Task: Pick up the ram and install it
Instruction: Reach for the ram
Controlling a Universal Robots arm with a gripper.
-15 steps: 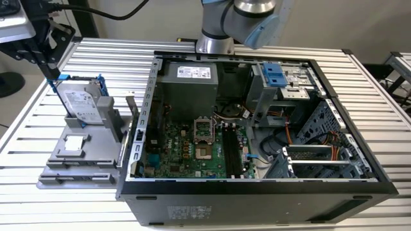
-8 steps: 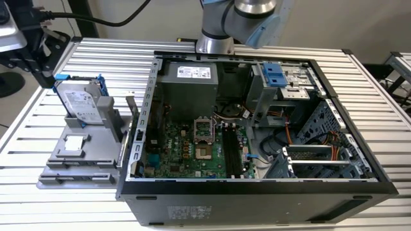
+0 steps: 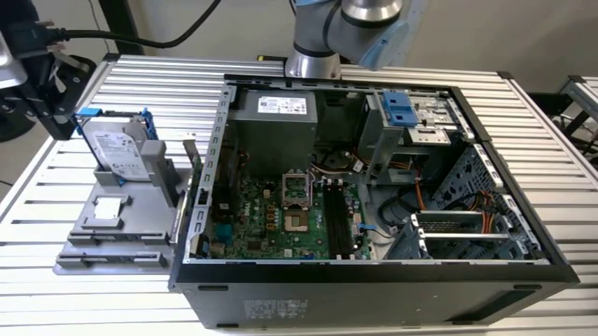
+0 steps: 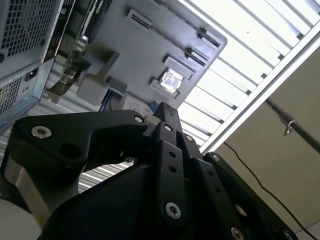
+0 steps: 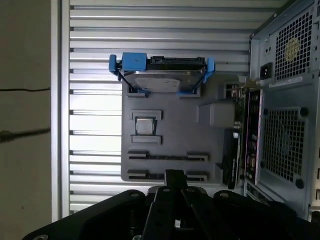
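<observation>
My gripper (image 5: 173,174) is shut with nothing between its fingers, its black linkages spread to either side in both wrist views (image 4: 165,111). It hangs well above the grey holder tray (image 5: 210,100), over the end that carries two narrow slots (image 5: 167,156). The ram is hidden from me; those slots read only as thin dark lines. In the exterior view the open computer case (image 3: 374,280) shows the motherboard's long black slots (image 3: 337,217) beside the processor socket.
On the tray (image 3: 84,231) stand a silver hard drive in a blue frame (image 3: 117,150) and a small square chip (image 3: 109,206). A bracketed card (image 5: 234,150) stands on edge between tray and case. My black gripper with a cable (image 3: 33,70) is at the exterior view's left.
</observation>
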